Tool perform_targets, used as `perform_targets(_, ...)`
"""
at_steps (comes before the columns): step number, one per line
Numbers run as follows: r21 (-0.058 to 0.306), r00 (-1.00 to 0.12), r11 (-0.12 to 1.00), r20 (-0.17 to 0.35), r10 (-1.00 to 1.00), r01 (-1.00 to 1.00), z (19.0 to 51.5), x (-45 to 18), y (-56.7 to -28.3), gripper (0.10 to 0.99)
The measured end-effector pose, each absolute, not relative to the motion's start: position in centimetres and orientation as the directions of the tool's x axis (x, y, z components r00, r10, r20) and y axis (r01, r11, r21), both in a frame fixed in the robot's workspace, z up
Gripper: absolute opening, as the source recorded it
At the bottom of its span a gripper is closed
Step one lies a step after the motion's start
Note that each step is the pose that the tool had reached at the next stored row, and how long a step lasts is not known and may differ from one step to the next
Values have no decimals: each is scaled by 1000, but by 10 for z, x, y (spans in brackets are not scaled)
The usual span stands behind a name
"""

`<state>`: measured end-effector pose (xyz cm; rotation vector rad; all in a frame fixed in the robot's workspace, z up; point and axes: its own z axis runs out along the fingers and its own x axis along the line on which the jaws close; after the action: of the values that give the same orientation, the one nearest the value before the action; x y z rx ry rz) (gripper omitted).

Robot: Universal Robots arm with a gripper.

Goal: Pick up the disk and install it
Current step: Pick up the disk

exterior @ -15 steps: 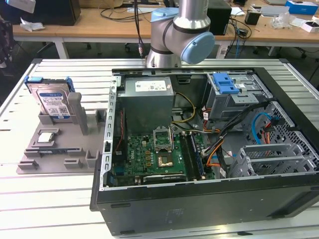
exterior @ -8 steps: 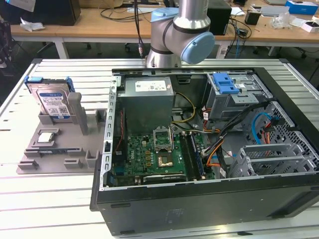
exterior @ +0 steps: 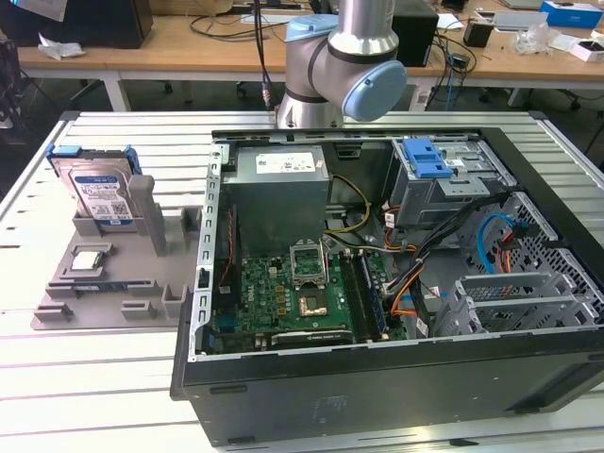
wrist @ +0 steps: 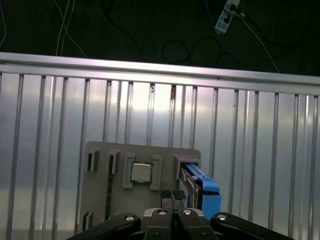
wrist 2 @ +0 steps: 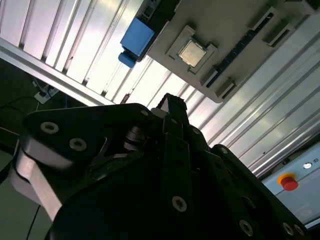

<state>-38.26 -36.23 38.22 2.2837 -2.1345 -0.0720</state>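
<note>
Looking over a ribbed metal table carrying an open computer case on the exterior view's right, with the arm rising behind it. Finding a grey holder tray lying beside the case on the exterior view's left. Spotting the disk standing on edge in a slot at the tray's far corner, blue frame uppermost. Holding the gripper above the tray in the first wrist view, fingertips pressing together, gripping nothing, clear of the disk. Noting a small square chip resting in a tray pocket near the disk.
</note>
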Motion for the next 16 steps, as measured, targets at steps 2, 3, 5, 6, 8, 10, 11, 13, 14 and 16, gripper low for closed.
perform_targets(2,42,68,-69,-24,-997,-997,382,-383,-362,169)
perform_targets(3,42,68,-69,-23,-997,-997,382,-383,-362,235)
perform_targets(5,42,69,-70,-23,-997,-997,382,-383,-362,357)
perform_targets(6,42,70,-71,-23,-997,-997,382,-383,-362,357)
perform_targets(8,42,71,-72,-23,-997,-997,382,-383,-362,478)
perform_targets(10,42,71,-72,-23,-997,-996,382,-383,-362,478)
perform_targets(11,42,72,-73,-24,-997,-996,382,-383,-362,541)
perform_targets(13,42,72,-73,-23,-997,-996,382,-383,-362,541)
perform_targets(14,42,66,-67,-23,-998,-997,382,-383,-362,541)
perform_targets(16,42,31,-32,-23,-999,-999,382,-383,-362,541)
